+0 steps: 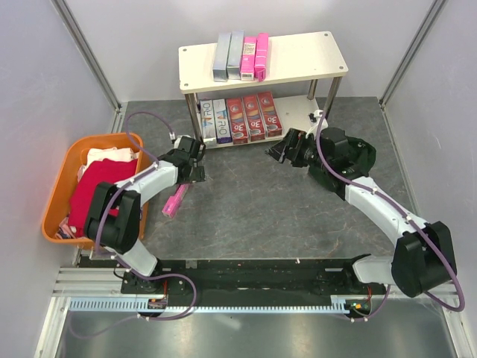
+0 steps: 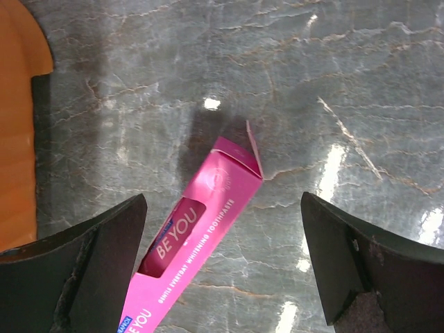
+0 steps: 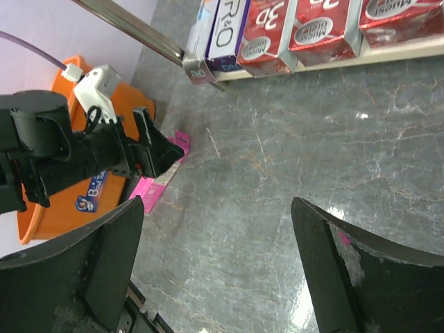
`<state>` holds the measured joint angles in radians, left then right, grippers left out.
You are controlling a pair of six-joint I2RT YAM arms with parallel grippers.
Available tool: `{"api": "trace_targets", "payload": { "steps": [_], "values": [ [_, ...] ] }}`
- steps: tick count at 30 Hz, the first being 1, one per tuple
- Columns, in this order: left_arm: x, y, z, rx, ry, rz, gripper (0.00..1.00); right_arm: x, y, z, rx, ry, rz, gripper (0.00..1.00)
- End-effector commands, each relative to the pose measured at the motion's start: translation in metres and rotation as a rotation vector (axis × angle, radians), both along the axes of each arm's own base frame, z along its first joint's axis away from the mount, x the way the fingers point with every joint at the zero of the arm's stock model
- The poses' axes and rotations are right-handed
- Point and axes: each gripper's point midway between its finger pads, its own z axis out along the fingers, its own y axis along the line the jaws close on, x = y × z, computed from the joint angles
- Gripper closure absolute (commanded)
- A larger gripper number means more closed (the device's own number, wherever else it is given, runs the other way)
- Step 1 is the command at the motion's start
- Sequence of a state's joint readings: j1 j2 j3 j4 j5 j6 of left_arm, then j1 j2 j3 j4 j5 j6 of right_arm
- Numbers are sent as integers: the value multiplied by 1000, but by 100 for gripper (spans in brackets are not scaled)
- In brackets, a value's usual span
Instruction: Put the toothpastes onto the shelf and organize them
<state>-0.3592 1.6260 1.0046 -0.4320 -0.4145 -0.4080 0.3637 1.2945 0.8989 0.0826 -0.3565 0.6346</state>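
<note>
My left tool [image 2: 223,198] stands apart; beneath it lies the pink BE YOU toothpaste box [image 2: 198,239]. My right tool [image 3: 216,202] gapes too.

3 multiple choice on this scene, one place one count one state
1. The loose pink box lies: A on the shelf's top board; B on the table under the left tool; C on the lower board.
2. Boxes on the top board: A two; B six; C four.
3. The left tool is: A open, empty; B shut on the box; C shut, empty.
1 B, it lies on the grey table below the fingers; 2 C, two grey, two pink; 3 A, fingers wide apart, touching nothing.
</note>
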Motion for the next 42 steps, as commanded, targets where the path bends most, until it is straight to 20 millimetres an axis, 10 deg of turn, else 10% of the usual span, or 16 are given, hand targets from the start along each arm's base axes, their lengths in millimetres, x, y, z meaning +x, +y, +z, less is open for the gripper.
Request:
{"api": "trace_targets", "payload": {
  "steps": [1,21,42],
  "values": [
    [6,9,-7,50,6,-13,0,4,7,5,-1,-47,14,5],
    [19,-17,-29,-95,62,-105,62,7,13,-7,-28,-11,47,5],
    [21,-145,110,-773,-194,-507,77,4,19,-15,-31,-20,89,4]
  ]
}}
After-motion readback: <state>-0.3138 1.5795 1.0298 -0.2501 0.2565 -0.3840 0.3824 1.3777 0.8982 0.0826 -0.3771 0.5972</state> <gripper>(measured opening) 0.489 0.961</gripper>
